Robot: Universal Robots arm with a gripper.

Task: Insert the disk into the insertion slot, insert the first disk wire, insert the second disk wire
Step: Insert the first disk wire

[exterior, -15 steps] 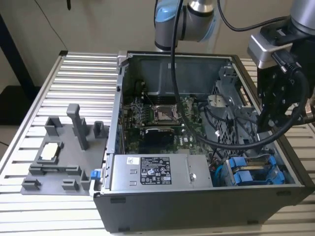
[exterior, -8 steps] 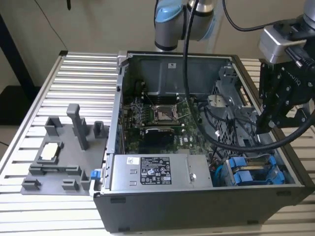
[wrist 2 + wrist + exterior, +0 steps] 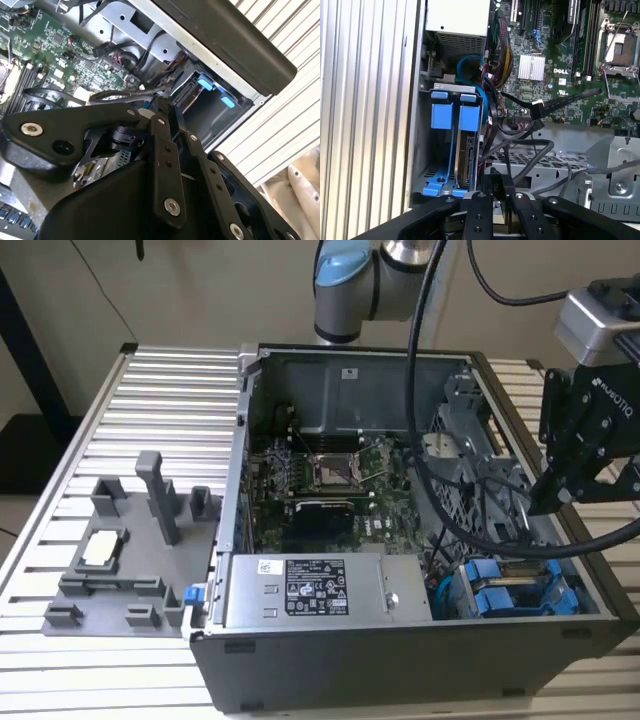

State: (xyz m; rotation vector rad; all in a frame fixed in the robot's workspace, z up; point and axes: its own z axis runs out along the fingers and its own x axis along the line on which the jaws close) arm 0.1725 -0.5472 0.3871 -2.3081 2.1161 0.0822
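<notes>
Tabletop (image 3: 150,390): ribbed alu slats, brushed, light sheen. PC case (image 3: 400,670): sheet metal, dark grey matt outside, bare dull grey inside. Insertion slot (image 3: 424,145): bare grey sheet metal, smooth, semi-matt. Disk (image 3: 466,160): metal body; carrier is bright blue plastic, smooth w/ slight gloss. Pincer (image 3: 496,181): matt black links, shiny steel screw heads. Mainboard (image 3: 555,95): green lacquered board, glossy. Cables (image 3: 410,390): black sheathing, satin. PSU (image 3: 310,590): plain metal box, white paper label. Fixture (image 3: 120,560): grey matt plastic.
</notes>
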